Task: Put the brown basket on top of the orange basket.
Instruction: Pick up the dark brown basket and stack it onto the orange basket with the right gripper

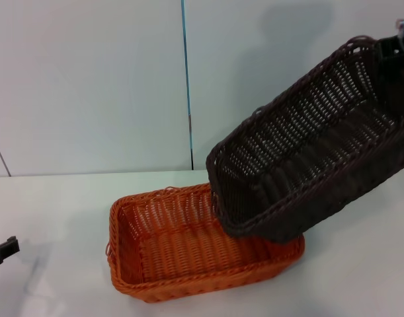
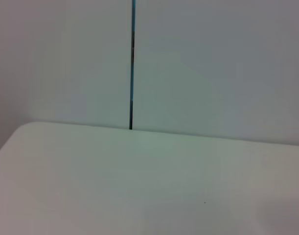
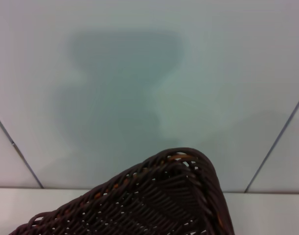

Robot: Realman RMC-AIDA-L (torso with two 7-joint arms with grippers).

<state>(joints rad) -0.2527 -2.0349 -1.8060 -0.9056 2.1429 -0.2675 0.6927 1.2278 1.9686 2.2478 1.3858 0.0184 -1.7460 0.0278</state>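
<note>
Brown basket (image 1: 307, 165): dark woven wicker, rectangular, braided rim; held in the air, steeply tilted, its high end at 2 o'clock in the head view, its low end over the far right corner of the orange basket, overlapping that rim; contact there cannot be judged. The right wrist view shows one raised corner (image 3: 173, 196) against the wall.

Orange basket (image 1: 188, 254): bright orange wicker, rectangular, open side up, standing on the white surface (image 1: 56, 211) at about 6 o'clock.

Right hand (image 1: 395, 49): at the brown basket's upper end, clamped on its rim, mostly cut off by the right frame edge.

Left hand (image 1: 4, 249): low at 9 o'clock by the frame edge; whether its fingers are apart or together cannot be told.

Wall (image 1: 89, 86): pale panels with a dark vertical seam (image 1: 186, 86).
</note>
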